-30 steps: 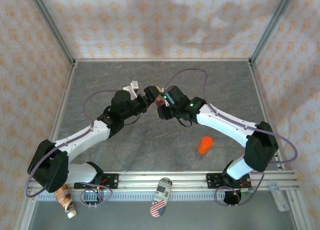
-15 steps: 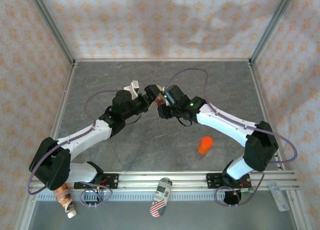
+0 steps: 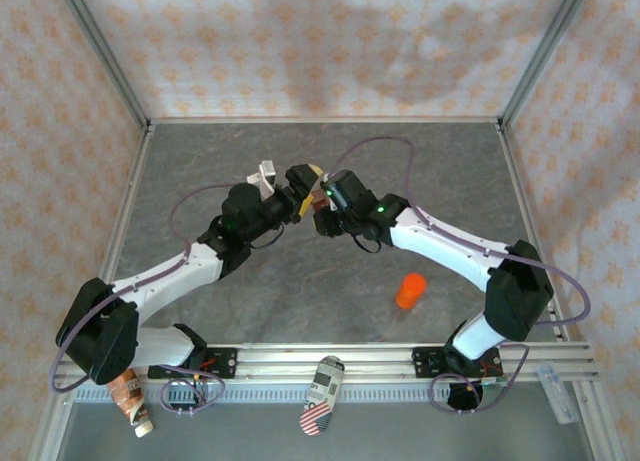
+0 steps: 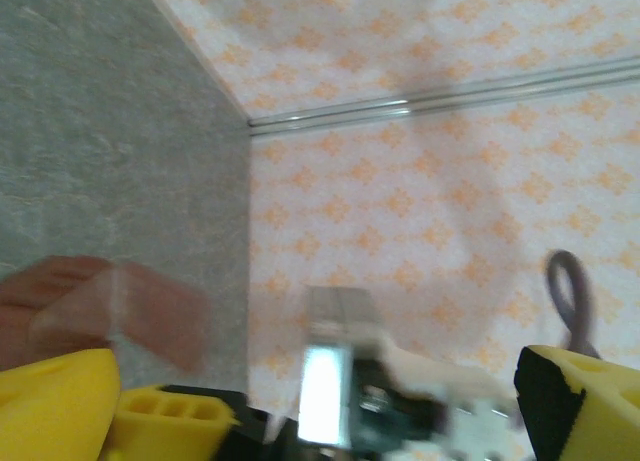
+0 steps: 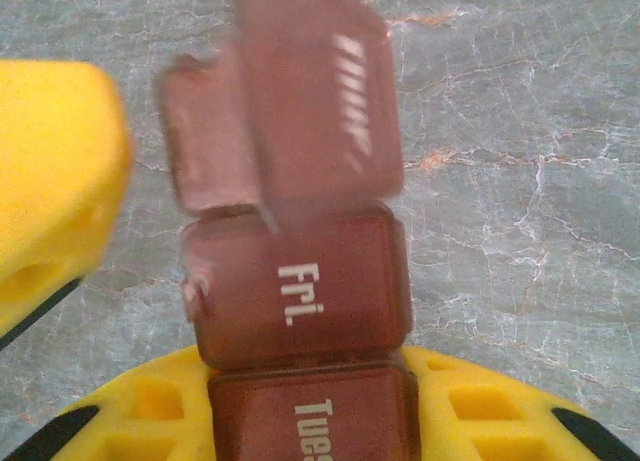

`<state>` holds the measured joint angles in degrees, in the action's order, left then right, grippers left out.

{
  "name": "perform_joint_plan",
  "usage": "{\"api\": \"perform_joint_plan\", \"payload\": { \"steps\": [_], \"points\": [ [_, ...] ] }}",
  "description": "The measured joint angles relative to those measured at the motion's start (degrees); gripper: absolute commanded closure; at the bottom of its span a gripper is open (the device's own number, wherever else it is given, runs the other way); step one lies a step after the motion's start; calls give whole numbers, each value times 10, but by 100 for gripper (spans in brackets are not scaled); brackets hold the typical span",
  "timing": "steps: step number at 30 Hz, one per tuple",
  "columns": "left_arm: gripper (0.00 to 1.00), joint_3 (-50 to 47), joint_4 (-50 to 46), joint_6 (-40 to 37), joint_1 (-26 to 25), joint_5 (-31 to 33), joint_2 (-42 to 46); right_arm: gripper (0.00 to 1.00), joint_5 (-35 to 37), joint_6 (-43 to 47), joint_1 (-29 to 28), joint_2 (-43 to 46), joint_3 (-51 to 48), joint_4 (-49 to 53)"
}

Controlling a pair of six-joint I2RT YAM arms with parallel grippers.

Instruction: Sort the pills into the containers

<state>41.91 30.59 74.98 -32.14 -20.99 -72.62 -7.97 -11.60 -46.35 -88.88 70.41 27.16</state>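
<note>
While the right tool (image 3: 320, 206) clamps the containers (image 5: 300, 291), its wrist view reads "Fri."

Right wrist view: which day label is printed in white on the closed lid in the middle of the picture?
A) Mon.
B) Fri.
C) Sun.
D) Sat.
B: the middle lid of the pill box, which sits in the right gripper, reads "Fri." in white, with "Tues" on the lid below it.

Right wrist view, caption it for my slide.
Right gripper grips a reddish-brown pill box, one lid flipped up, Fri and Tues lids shut.
</note>
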Motion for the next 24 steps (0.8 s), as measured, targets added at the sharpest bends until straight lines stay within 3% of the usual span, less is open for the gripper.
{"api": "perform_joint_plan", "payload": {
  "steps": [7,15,24],
  "points": [
    [0,0,10,-1,-5,10,45,71,0,0,0,-8,-3,-3],
    [0,-5,-83,-57,-1,66,108,70,-15,16,0,-8,-24,-10],
    [0,-28,-216,-115,102,91,154,67,-64,86,-11,-87,-24,-6]
  ]
}}
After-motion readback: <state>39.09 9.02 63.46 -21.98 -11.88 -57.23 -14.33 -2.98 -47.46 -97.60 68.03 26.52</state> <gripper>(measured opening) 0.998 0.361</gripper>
